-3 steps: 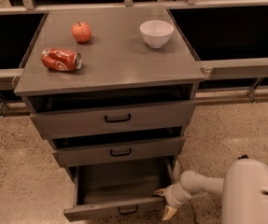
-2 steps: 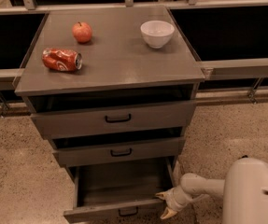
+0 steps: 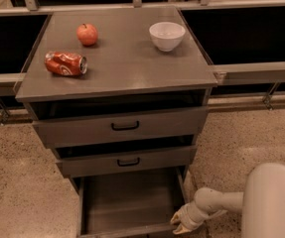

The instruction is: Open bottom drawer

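Note:
The grey bottom drawer (image 3: 129, 202) of the cabinet stands pulled out, its empty inside showing below the two drawers above. Its front runs along the lower edge of the view and its handle is out of sight. My gripper (image 3: 180, 223) is low at the drawer's right front corner, beside the drawer's right side wall, at the end of my pale arm (image 3: 216, 205).
The middle drawer (image 3: 127, 161) and top drawer (image 3: 124, 126) are slightly ajar, each with a black loop handle. On the cabinet top lie a red apple (image 3: 87, 34), a crushed red can (image 3: 65, 63) and a white bowl (image 3: 167, 35). My body (image 3: 273, 202) fills the lower right. Speckled floor lies on both sides.
My gripper has moved slightly down toward the camera at the drawer's right front corner, and the bottom drawer has come out a little further.

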